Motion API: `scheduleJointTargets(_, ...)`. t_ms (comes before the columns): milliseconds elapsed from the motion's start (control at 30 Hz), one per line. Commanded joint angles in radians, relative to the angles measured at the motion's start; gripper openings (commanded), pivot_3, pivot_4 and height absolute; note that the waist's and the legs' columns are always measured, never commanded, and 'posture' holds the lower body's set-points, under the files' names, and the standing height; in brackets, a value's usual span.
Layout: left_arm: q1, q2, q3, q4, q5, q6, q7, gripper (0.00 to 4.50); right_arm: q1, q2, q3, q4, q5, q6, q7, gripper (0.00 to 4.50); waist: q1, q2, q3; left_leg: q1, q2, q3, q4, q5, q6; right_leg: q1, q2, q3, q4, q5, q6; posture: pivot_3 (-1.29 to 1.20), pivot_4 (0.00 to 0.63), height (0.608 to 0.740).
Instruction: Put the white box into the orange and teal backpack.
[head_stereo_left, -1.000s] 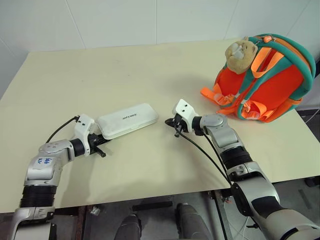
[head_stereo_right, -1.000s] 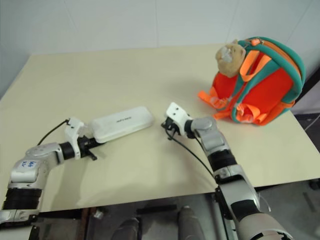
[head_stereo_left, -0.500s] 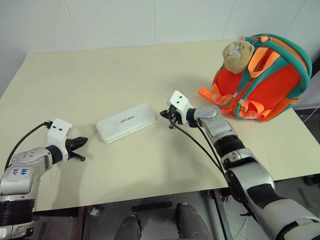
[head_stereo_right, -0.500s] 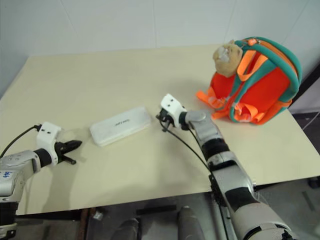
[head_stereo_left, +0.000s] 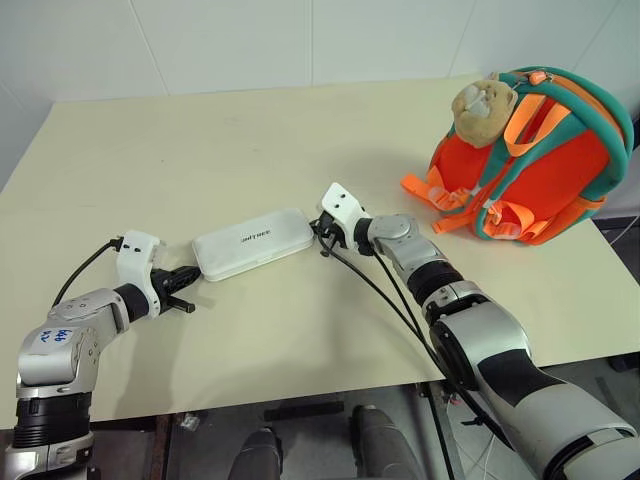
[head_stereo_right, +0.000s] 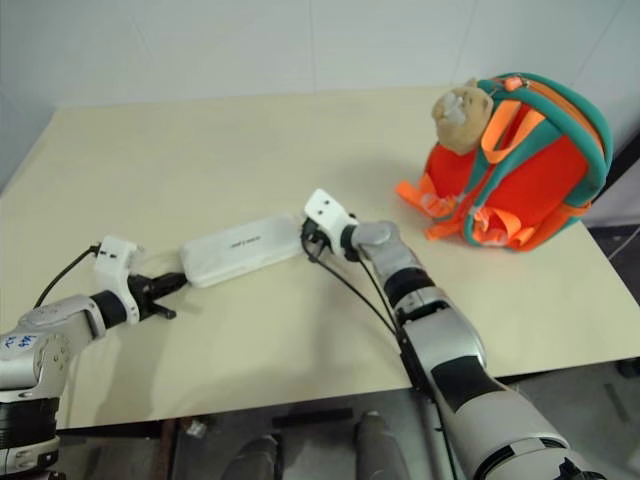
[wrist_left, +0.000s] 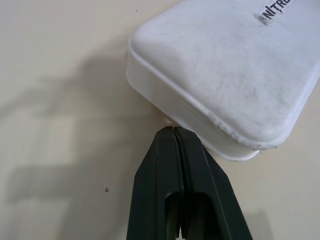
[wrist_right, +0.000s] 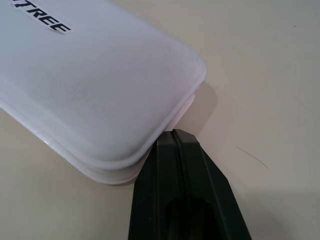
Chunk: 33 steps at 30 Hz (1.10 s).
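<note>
The white box lies flat on the table, its lettered lid up. My left gripper is shut, and its tips rest against the box's left end. At the box's right end sits my right gripper, also shut, with its tips pressed under the rim of the lid. Neither gripper holds anything. The orange and teal backpack stands upright at the table's far right, straps toward me, with a tan plush charm on its top.
Black cables trail from both wrists back along the arms. The backpack stands close to the table's right edge. A white wall rises behind the table.
My left gripper drew away to the left of the box, then came back to its left end. My right gripper moved left up to the box's right end. The box stayed put.
</note>
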Motion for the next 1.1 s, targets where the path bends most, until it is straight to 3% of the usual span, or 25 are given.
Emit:
scheduleJointTargets(33, -0.021, -0.001, -0.004, -0.029, -0.011, -0.019, -0.009, 0.03, -0.006, 0.013, 0.001, -0.032, 0.009, -0.026, 0.045, 0.00, -0.001, 0.000, 0.000, 0.000, 0.000, 0.000, 0.000, 0.000, 0.000, 0.000, 0.000, 0.000, 0.000, 0.000, 0.000, 0.00, 0.150, 0.740)
scheduleJointTargets(367, -0.030, 0.041, -0.075, 0.036, 0.018, -0.050, -0.082, 0.03, 0.082, -0.038, -0.002, -0.205, 0.031, 0.031, 0.141, 0.00, 0.002, 0.000, 0.000, 0.000, 0.000, 0.000, 0.000, 0.000, 0.000, 0.000, 0.000, 0.000, 0.000, 0.000, 0.000, 0.00, 0.150, 0.740)
scheduleJointTargets(633, -0.021, 0.103, -0.119, 0.119, 0.069, -0.099, -0.131, 0.03, 0.232, -0.102, -0.004, -0.536, 0.067, 0.209, 0.173, 0.00, 0.004, 0.000, 0.000, 0.000, 0.000, 0.000, 0.001, 0.000, 0.000, 0.000, 0.000, 0.000, 0.001, 0.000, 0.000, 0.00, 0.150, 0.740)
scheduleJointTargets(967, 0.161, 0.213, -0.036, 0.021, 0.110, -0.057, -0.072, 0.03, 0.244, -0.093, 0.011, -0.560, 0.076, 0.244, 0.147, 0.00, -0.002, 0.000, 0.000, 0.003, 0.001, 0.002, 0.000, 0.000, 0.001, 0.000, 0.001, 0.001, 0.002, 0.000, 0.000, 0.00, 0.150, 0.740)
scheduleJointTargets(1100, 0.213, 0.194, 0.028, -0.063, 0.088, -0.045, -0.043, 0.03, 0.233, -0.077, 0.016, -0.527, 0.075, 0.229, 0.140, 0.00, 0.001, 0.000, 0.000, 0.003, 0.001, 0.002, 0.000, 0.000, 0.001, 0.000, 0.001, 0.001, 0.002, 0.000, 0.000, 0.00, 0.150, 0.740)
